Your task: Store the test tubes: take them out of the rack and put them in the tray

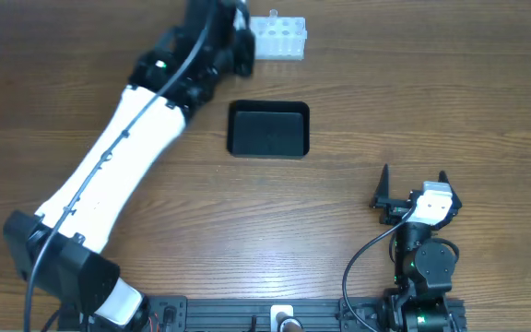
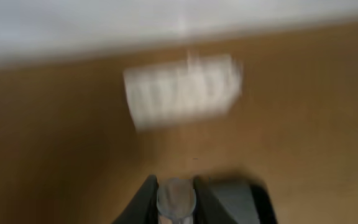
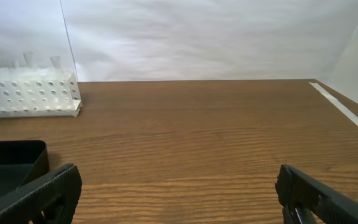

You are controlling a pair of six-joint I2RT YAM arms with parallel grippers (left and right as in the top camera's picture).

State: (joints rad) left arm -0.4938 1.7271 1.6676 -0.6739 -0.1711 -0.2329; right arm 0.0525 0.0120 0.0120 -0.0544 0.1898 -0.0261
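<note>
The white test-tube rack [image 1: 279, 39] stands at the far edge of the table, with a clear tube [image 1: 273, 15] sticking up from it. The black tray [image 1: 268, 129] lies in front of it, and nothing shows inside. My left gripper [image 1: 239, 44] is just left of the rack. In the blurred left wrist view the left gripper [image 2: 176, 182] is shut on a clear test tube [image 2: 176, 200], with the rack [image 2: 182, 90] a short way ahead. My right gripper [image 1: 413, 189] stands open near the arm's base, far from both. The right wrist view shows the rack [image 3: 30, 93] and a tray corner [image 3: 11, 165].
The wooden table [image 1: 413, 92] is bare around the tray and to the right. A white wall or sheet [image 3: 197, 37] rises behind the table's far edge. The left arm's white link [image 1: 118, 157] crosses the left part of the table.
</note>
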